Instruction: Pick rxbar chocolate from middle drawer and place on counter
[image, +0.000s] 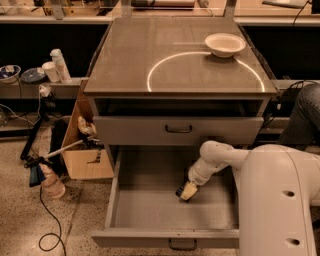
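Grey-brown, the counter (180, 60) is crossed by a white arc. Below it, the middle drawer (150, 210) is pulled wide open. A white bowl (225, 44) is set at the counter's far right. The gripper (186, 193) is lowered to the drawer floor; it is partly open and closing. The rxbar chocolate (179, 190) is seen only as a dark sliver against it.

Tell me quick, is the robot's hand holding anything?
Gripper: low inside the middle drawer; partly open and still closing, holding nothing yet.
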